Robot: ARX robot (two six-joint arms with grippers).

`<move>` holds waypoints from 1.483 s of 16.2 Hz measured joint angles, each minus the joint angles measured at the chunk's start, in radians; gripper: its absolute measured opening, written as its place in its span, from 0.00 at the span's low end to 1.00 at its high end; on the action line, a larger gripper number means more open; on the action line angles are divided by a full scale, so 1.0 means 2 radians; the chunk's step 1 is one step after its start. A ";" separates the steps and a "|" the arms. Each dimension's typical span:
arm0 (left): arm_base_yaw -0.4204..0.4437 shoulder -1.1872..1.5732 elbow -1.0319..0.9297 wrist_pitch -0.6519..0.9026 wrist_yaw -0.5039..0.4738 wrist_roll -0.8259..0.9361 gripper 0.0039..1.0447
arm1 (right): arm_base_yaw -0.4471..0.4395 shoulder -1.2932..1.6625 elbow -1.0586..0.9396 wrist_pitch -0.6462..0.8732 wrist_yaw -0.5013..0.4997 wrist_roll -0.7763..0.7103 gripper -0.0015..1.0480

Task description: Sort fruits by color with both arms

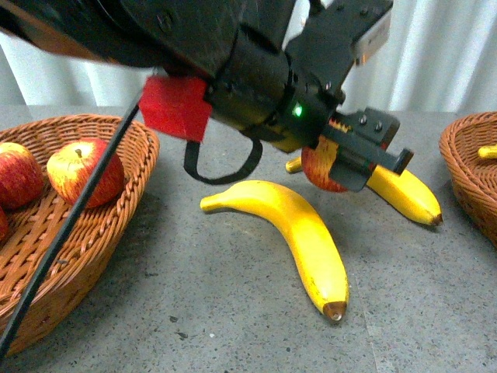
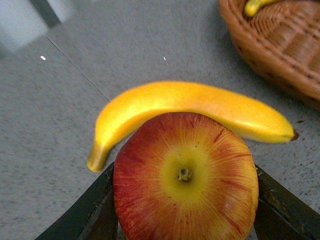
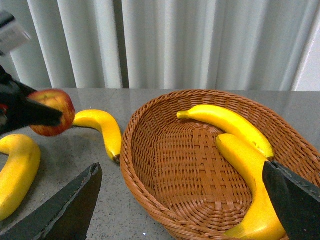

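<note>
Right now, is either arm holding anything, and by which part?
Left fingers clamp an apple across its sides. Right fingers open, holding nothing.

Apple (image 2: 185, 175): gripped between left end effector (image 2: 186, 205) jaws, stem facing camera.
Banana (image 2: 190, 106): on grey table (image 2: 50, 115), just beyond apple.

Held apple (image 2: 185, 175): red streaks radiating over yellow, yellow centre, brown stem. Far banana (image 2: 190, 107), at its twelve o'clock: yellow, brown tip. Near banana (image 1: 303, 233), at its six o'clock: yellow, brown tip. Basket apples (image 1: 81, 171): red, one with a yellow patch. Basket bananas (image 3: 230, 125): plain yellow. Nine o'clock basket (image 1: 116, 225) and three o'clock basket (image 3: 150, 165): brown weave. Table (image 1: 194, 311): grey, finely speckled. Left hand (image 1: 345, 163): black; red block (image 1: 175, 105) and green light (image 1: 297, 111) on its arm. Curtain (image 3: 175, 45): white, pleated.
</note>
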 joint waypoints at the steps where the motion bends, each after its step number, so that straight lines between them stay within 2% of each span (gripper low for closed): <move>1: 0.000 -0.032 -0.011 0.001 -0.014 0.000 0.62 | 0.000 0.000 0.000 0.000 0.000 0.000 0.94; 3: 0.004 -0.100 -0.041 0.009 -0.052 -0.002 0.62 | 0.000 0.000 0.000 0.000 0.000 0.000 0.94; 6: 0.033 -0.214 -0.111 0.009 -0.130 -0.032 0.62 | 0.000 0.000 0.000 0.000 0.000 0.000 0.94; 11: 0.051 -0.406 -0.239 -0.050 -0.247 -0.098 0.62 | 0.000 0.000 0.000 0.000 0.000 0.000 0.94; 13: 0.071 -0.467 -0.283 -0.071 -0.276 -0.120 0.62 | 0.000 0.000 0.000 0.000 0.000 0.000 0.94; 17: 0.161 -0.534 -0.362 -0.098 -0.229 -0.169 0.62 | 0.000 0.000 0.000 0.000 0.000 0.000 0.94; 18: 0.176 -0.524 -0.378 -0.082 -0.222 -0.174 0.62 | 0.000 0.000 0.000 0.000 0.000 0.000 0.94; 20: 0.177 -0.489 -0.376 -0.058 -0.196 -0.175 0.62 | 0.000 0.000 0.000 0.001 0.000 0.000 0.94; 23: 0.167 -0.484 -0.371 -0.044 -0.194 -0.173 0.93 | 0.000 0.000 0.000 0.000 0.000 0.000 0.94; 24: 0.162 -0.490 -0.367 -0.047 -0.202 -0.171 0.94 | 0.000 0.000 0.000 0.000 0.000 0.000 0.94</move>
